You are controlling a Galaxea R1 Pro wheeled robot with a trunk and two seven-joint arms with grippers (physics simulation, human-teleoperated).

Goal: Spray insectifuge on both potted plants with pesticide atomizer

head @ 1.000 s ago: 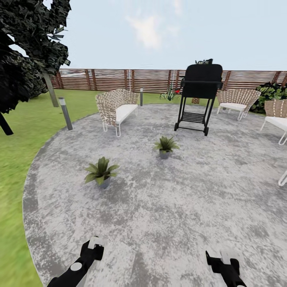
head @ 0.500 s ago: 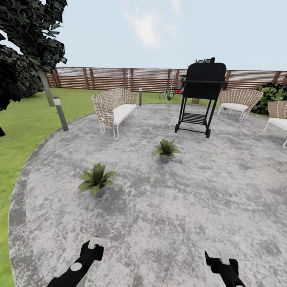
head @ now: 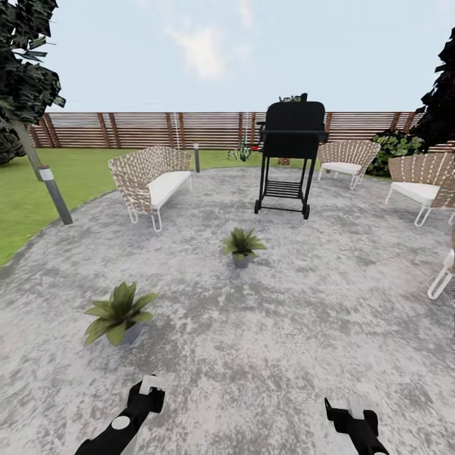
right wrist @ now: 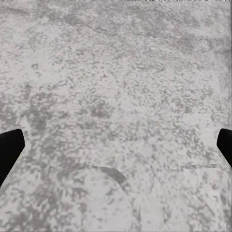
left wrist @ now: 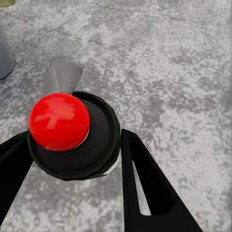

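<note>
On the round grey paving (head: 303,328) of the garden, the robot faces the fence (head: 145,129). Going left to right: a grey post (head: 54,194) stands at the lawn's edge, then the nearer potted plant (head: 119,313) sits on the paving ahead of the left gripper (head: 146,393). Behind it is a wicker sofa (head: 148,180). The farther potted plant (head: 242,243) sits mid-paving, in front of the black grill (head: 289,155). Two wicker chairs (head: 344,161) are off to the right.

The left gripper (left wrist: 72,159) has its dark fingers (left wrist: 145,188) on either side of a black round thing topped with a red ball (left wrist: 59,121); can't tell if they actually pinch it. The right gripper (right wrist: 116,145) is spread wide, fingers (right wrist: 9,147) at the frame edges over bare paving (right wrist: 116,72). The right gripper (head: 355,417) is low in the head view too.
</note>
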